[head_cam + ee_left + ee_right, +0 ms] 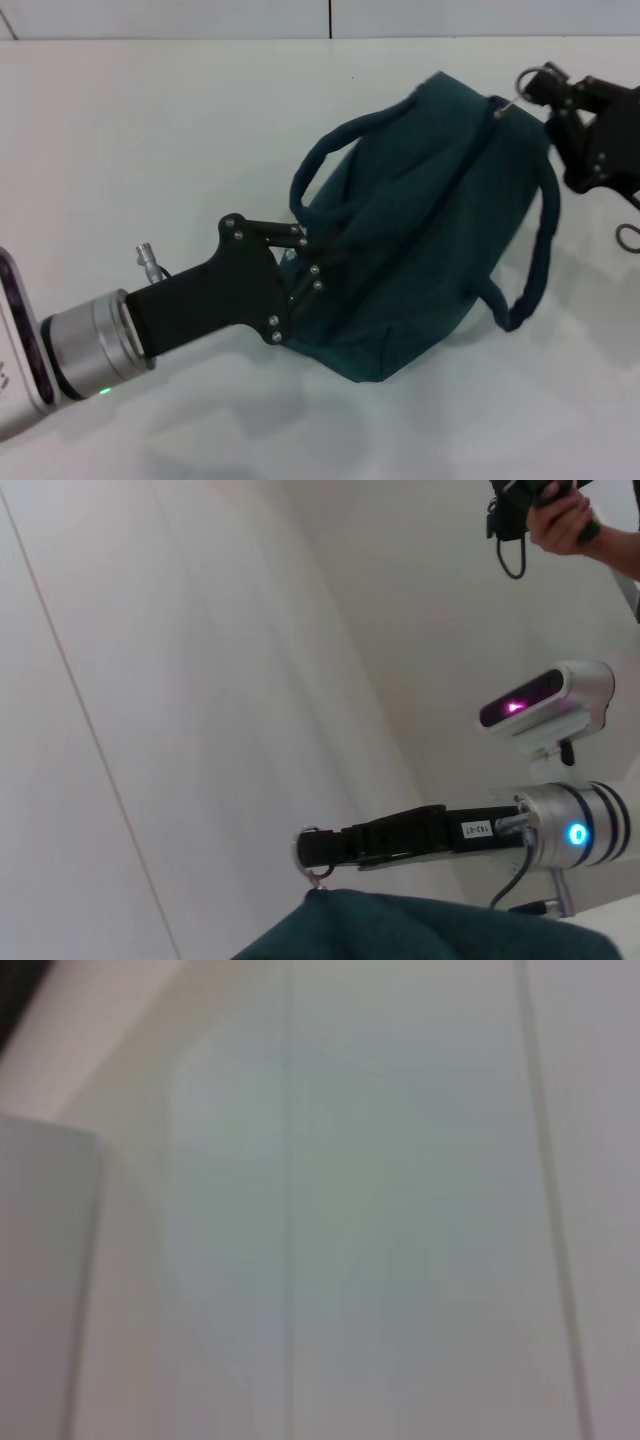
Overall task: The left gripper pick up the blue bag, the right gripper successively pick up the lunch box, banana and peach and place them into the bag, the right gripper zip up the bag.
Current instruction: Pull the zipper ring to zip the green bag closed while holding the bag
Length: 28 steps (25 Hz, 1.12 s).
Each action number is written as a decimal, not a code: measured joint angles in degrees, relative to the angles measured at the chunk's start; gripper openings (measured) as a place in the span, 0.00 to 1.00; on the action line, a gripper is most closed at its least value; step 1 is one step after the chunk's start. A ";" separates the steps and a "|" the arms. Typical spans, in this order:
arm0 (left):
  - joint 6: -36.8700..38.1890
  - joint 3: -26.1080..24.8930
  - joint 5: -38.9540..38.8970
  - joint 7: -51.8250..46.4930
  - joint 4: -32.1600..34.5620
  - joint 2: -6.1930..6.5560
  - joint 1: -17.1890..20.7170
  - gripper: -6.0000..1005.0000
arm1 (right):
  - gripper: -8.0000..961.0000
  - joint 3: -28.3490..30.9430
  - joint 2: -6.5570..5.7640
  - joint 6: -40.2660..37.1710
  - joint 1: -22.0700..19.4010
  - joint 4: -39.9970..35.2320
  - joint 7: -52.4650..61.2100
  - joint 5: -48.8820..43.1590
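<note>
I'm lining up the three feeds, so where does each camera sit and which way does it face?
Head view: looks forward and down at the white table; the left pincer grips the blue bag, the right pincer is at the bag's far end.
Left wrist view: faces the wall; bag edge and right pincer.
Right wrist view: only blurred pale wall panels; nothing of the robot.
Shared: head and left wrist views both show bag and right pincer.

We see a plain white table [150,150] under everything, a pale wall [200,18] behind it with one dark vertical seam [330,18]. From the left wrist view: white panelled wall [200,680], and a person's hand [565,525] at the far edge holding a black device with a looped cord [512,555]. Right wrist view gives us only blurred pale panels [400,1210].
</note>
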 joint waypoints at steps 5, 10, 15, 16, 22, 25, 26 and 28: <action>-0.46 -0.29 -0.39 -2.03 1.57 0.41 0.38 0.12 | 0.01 0.29 0.00 0.58 -0.08 2.87 1.32 4.49; -2.07 -0.41 -1.32 -5.13 2.85 0.79 0.42 0.13 | 0.01 -0.01 -0.01 1.99 -0.08 3.96 4.34 5.96; -2.82 -0.44 -3.93 -0.57 2.48 -0.61 1.35 0.14 | 0.01 -0.11 -0.01 2.00 -0.08 3.84 4.61 5.73; -2.80 -0.43 -4.38 -0.10 2.30 -0.76 1.59 0.15 | 0.01 -0.14 -0.01 1.99 -0.08 3.84 4.66 5.66; -1.74 -0.38 -6.81 -3.43 0.50 -0.70 1.61 0.16 | 0.01 -0.54 0.00 1.72 -0.08 3.72 4.89 5.57; -1.04 -0.44 -8.85 -7.93 0.51 -0.59 1.79 0.23 | 0.01 -0.98 0.00 1.70 -0.08 3.68 4.90 5.57; -0.95 -0.44 -9.83 -10.81 0.66 -0.54 1.78 0.25 | 0.01 -1.00 0.00 1.70 -0.08 3.68 4.90 5.56; -0.93 -0.43 -10.32 -14.10 1.19 -0.36 1.55 0.29 | 0.01 -1.10 0.00 1.63 -0.08 3.73 4.90 5.56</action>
